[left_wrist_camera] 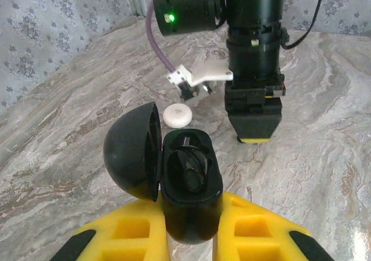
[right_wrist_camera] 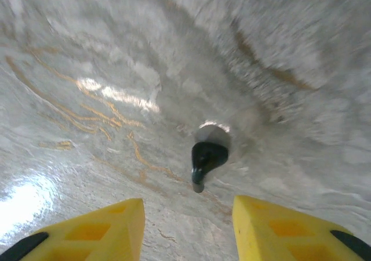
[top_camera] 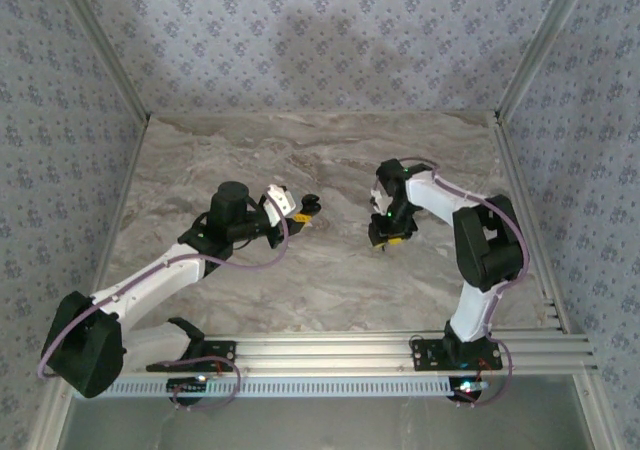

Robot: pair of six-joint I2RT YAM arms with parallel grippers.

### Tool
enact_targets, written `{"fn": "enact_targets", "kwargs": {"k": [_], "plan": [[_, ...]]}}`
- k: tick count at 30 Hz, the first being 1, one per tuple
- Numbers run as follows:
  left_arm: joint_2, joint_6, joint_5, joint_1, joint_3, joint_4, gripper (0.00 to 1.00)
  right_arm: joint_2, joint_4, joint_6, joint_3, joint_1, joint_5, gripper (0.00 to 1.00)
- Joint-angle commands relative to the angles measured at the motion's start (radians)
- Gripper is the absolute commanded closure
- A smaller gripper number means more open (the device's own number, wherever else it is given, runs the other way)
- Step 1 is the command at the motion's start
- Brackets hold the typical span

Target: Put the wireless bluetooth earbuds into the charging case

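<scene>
— Yellow fingers (left_wrist_camera: 130, 232), left gripper (left_wrist_camera: 191, 206): state?
— Clamped on the black glossy plastic charging case (left_wrist_camera: 191, 182), bottom centre of the left wrist view. Its domed lid (left_wrist_camera: 130, 153) hangs open to the left, cavity facing the camera. Something dark sits inside the cavity; can't tell what.
— Right gripper (right_wrist_camera: 188, 206)?
— Jaws apart, nothing between them. Both yellow tips sit at the bottom edge of the right wrist view.
— Earbud?
— One small black plastic earbud with a short stem (right_wrist_camera: 206, 159), lying on the grey-brown marble-look tabletop (right_wrist_camera: 87, 69), frame centre, just above the gap between the tips. Touching neither. Stem points down-frame, toward the gap.
— Anything else near?
— White round plastic disc (left_wrist_camera: 177, 115), flat on the tabletop, just above the case's cavity in the left wrist view. To the right of the disc the right gripper hangs from the top edge, tip close to the tabletop, beyond the case. Green indicator light (left_wrist_camera: 170, 17) glows on the arm above it.
— Wider?
— Top view: left gripper with the case at frame centre, right gripper right of centre, a gap between them. White-and-black left arm (top_camera: 160, 275) runs in from bottom left, right arm (top_camera: 485, 245) from bottom right. Aluminium rail (top_camera: 330, 350) along the bottom edge. Blue-grey floral-patterned walls (top_camera: 300, 40) on three sides.
</scene>
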Motion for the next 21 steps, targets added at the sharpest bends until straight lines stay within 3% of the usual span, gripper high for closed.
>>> {"fn": "enact_targets", "kwargs": {"k": [1,21], "plan": [[-0.006,-0.008,0.015,-0.006,0.009,0.011,0.87,-0.015,-0.056,0.031,0.059,0.006,0.081,0.55],[-0.001,-0.006,0.009,-0.004,0.014,0.001,0.87,0.151,-0.048,0.066,0.094,0.044,0.096,0.63]]}}
